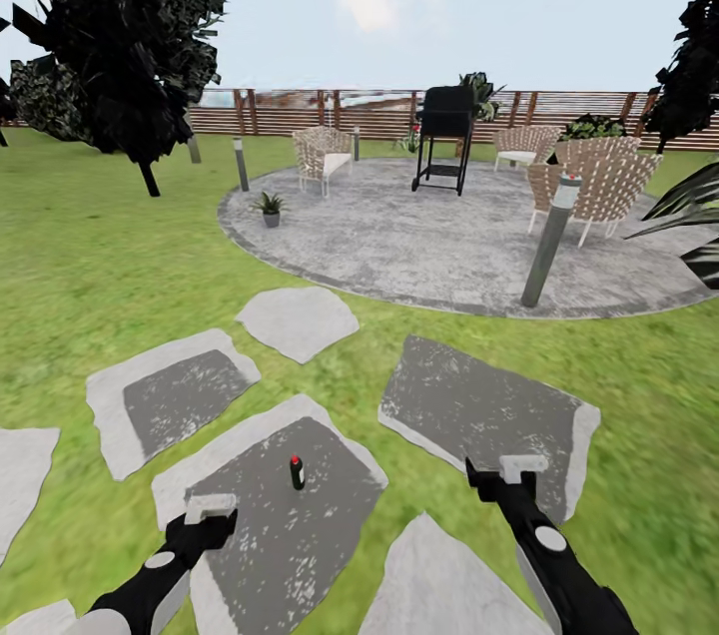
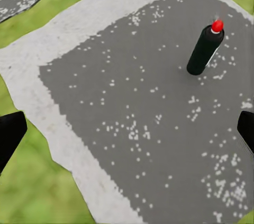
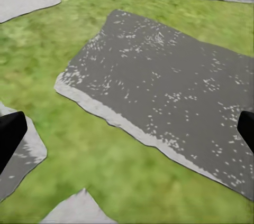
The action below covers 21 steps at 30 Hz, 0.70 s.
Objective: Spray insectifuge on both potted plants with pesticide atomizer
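Note:
The pesticide atomizer (image 1: 297,472) is a slim dark bottle with a red top, standing upright on a grey stepping stone (image 1: 270,525). In the left wrist view the atomizer (image 2: 205,48) stands ahead of my fingers and apart from them. My left gripper (image 1: 211,507) hovers open over that stone, a short way left of the bottle. My right gripper (image 1: 523,467) hangs open over the neighbouring stone (image 1: 479,405), holding nothing. One small potted plant (image 1: 270,208) sits at the left edge of the round patio (image 1: 449,246). No whitish specks show on its leaves.
Grey bollard lamps (image 1: 548,241) (image 1: 241,164) stand at the patio's rim. Wicker chairs (image 1: 324,156), a black grill (image 1: 444,138) and a brown slatted fence (image 1: 300,114) lie beyond. A dark tree (image 1: 120,36) stands at the left. Lawn surrounds the stepping stones.

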Tool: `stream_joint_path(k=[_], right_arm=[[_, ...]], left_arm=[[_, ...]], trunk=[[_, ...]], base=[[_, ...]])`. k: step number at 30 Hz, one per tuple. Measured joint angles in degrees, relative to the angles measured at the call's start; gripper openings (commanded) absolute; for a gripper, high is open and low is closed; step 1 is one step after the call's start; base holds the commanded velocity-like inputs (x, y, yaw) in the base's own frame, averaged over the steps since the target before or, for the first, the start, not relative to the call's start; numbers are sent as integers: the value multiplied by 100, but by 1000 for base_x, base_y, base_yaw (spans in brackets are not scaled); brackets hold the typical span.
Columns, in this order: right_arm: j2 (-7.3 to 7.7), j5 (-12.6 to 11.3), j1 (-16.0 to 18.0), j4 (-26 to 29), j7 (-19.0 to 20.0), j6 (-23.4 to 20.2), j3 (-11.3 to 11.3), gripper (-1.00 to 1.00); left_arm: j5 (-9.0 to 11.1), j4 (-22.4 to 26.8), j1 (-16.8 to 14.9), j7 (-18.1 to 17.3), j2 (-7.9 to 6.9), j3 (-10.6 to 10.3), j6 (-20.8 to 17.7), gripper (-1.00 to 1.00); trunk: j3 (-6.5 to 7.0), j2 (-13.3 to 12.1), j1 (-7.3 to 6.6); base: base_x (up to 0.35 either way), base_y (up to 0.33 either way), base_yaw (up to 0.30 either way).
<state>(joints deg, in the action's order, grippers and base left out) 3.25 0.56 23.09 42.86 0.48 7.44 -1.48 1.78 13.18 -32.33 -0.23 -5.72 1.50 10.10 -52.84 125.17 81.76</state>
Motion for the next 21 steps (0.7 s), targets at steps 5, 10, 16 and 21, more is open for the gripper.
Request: stream_joint_path(k=[5, 10, 16, 21], right_arm=[[1, -1, 0, -40, 0, 2, -2, 100], [1, -1, 0, -36, 0, -4, 2, 100], [1, -1, 0, -27, 0, -6, 8, 100], [-5, -4, -1, -23, 0, -7, 11, 100]], left_arm=[[4, -3, -5, -3, 0, -1, 0, 100], [5, -3, -7, -8, -5, 3, 0, 100], [5, -3, -7, -16, -8, 4, 0, 100], [5, 1, -9, -16, -8, 4, 1, 100]], trunk=[[0, 0, 0], [0, 0, 1], [0, 0, 1], [0, 0, 2]], base=[[320, -115, 0], [287, -198, 0], [283, -204, -2], [226, -121, -173]])
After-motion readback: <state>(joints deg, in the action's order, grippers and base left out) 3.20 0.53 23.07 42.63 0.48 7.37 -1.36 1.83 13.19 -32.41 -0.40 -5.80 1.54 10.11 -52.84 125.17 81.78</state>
